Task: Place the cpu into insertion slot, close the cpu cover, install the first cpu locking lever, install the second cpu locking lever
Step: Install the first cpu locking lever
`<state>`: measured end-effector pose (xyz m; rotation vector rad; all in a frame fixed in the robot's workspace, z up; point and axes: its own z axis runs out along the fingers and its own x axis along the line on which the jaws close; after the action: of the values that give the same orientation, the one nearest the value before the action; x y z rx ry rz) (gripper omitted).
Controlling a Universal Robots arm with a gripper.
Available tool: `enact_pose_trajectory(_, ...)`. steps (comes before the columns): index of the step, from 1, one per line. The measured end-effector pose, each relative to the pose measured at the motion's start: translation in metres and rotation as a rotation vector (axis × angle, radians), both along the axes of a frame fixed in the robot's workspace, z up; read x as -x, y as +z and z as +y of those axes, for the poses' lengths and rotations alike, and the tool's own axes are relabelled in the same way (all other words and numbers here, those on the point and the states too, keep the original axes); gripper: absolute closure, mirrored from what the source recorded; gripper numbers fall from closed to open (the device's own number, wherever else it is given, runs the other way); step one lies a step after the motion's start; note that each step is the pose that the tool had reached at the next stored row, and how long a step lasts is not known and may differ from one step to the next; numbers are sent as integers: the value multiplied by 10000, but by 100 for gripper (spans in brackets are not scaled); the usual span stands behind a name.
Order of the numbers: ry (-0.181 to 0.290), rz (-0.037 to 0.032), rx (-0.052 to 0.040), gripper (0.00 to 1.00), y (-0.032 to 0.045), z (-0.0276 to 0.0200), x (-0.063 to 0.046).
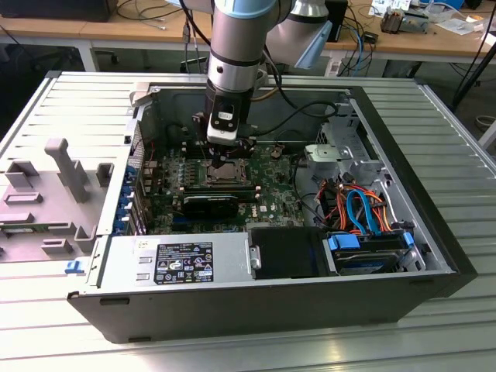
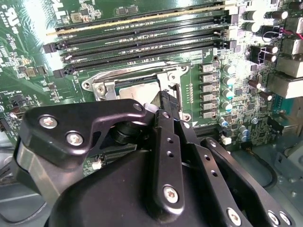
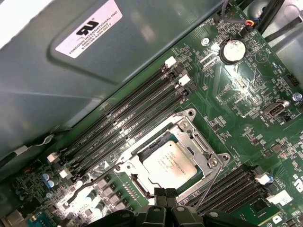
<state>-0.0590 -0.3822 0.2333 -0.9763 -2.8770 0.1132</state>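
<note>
The arm [image 1: 236,46] reached down into the open case [image 1: 271,310]; its gripper [image 3: 166,195] stood at the edge of the slot [image 1: 219,177], fingers drawn right together, with nothing that I could make out between them; the cpu [image 3: 169,163] lay flat in the slot, and the cover [image 3: 191,136] was folded down around it, its cut-out framing the silver top; a thin lever [image 3: 209,187] ran along one side of the cover; memory slots [image 3: 137,111] lay just beside; the bundled power cables sat near, toward the exterior view's right.
</note>
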Motion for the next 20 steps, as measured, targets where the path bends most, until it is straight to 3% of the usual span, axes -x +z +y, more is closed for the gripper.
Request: enact_pose_trajectory(20,256,0,0,89,0,0,0)
